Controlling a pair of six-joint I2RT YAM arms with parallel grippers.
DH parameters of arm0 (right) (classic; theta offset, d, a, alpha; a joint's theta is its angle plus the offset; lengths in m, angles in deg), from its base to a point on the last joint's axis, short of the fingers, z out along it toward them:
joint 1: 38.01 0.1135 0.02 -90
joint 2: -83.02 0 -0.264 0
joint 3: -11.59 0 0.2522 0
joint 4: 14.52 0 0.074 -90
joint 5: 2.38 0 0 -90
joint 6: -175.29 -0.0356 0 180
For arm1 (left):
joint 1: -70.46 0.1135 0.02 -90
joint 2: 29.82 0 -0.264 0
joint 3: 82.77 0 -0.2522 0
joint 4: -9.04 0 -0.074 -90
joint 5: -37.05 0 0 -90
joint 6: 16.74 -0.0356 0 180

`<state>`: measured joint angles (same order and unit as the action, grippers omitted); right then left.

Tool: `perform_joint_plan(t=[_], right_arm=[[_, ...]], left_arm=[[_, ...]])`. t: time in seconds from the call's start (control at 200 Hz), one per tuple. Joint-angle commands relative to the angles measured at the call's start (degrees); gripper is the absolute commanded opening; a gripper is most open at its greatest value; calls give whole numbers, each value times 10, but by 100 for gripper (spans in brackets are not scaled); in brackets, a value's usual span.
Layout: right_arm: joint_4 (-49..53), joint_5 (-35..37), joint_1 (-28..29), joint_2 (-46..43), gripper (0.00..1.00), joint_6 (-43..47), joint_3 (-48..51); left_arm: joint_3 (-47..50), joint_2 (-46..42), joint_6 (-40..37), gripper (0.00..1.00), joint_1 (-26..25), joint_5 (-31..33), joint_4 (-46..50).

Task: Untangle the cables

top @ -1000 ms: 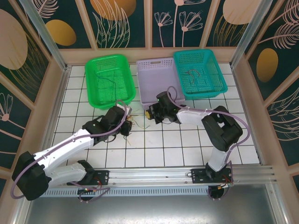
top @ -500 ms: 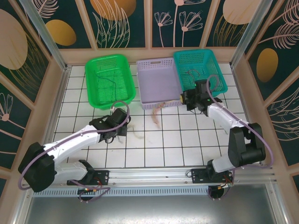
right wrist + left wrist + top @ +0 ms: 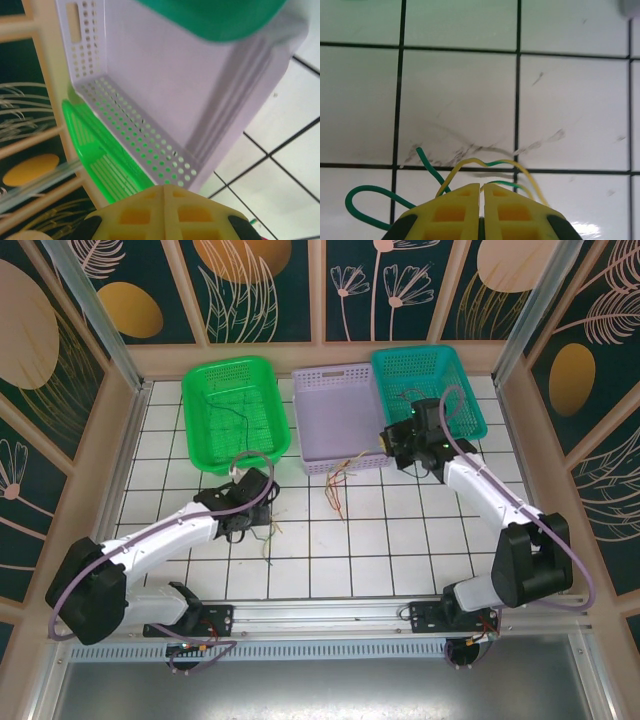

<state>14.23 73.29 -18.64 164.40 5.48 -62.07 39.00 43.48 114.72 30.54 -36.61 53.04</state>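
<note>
My left gripper [image 3: 252, 523] [image 3: 481, 186] is shut low over the white tiles. Thin green and yellow cables [image 3: 485, 164] loop out from between its fingers, and their loose ends [image 3: 268, 537] trail on the floor. My right gripper [image 3: 386, 447] [image 3: 164, 187] is shut at the front right corner of the lilac basket [image 3: 340, 372]. Red, orange and yellow cables [image 3: 335, 488] hang down and to the left of it over the tiles. In the right wrist view, where they meet the jaws is hidden. The two bunches lie apart.
A green basket [image 3: 205, 375] at the back left holds a dark cable [image 3: 240, 420]. A teal basket [image 3: 455, 365] at the back right holds another dark cable [image 3: 412, 398]. The lilac basket stands between them. Patterned walls enclose the tiled table.
My right gripper swung from the middle of the table out to the lilac basket's front right corner. It drew the red and orange cables away. My left gripper moved a little left and down with the green and yellow ones.
</note>
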Motion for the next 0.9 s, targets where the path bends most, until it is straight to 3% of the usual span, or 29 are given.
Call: perform_joint_plan(t=[0.0,0.155,0.325,0.45,0.586,0.741,0.896], right_arm=[[14,10,35,-13,0,-7,3],[-43,-29,58,4,0,-35,75],[-72,-47,56,23,0,-28,116],[-60,-58,53,30,40,-7,113],[-38,-34,55,5,59,44,89],[-11,-25,68,-38,59,135,68],[-17,-79,114,-76,58,230,82]], left_arm=[[-43,-12,17,0,6,-11,-12],[-70,-35,17,0,7,-24,-7],[-69,-69,22,0,8,-86,-54],[-73,-76,40,0,9,-117,-75],[-83,-70,80,0,14,-137,-89],[-99,-47,160,0,19,-130,-84],[-109,-18,230,0,21,-144,-101]])
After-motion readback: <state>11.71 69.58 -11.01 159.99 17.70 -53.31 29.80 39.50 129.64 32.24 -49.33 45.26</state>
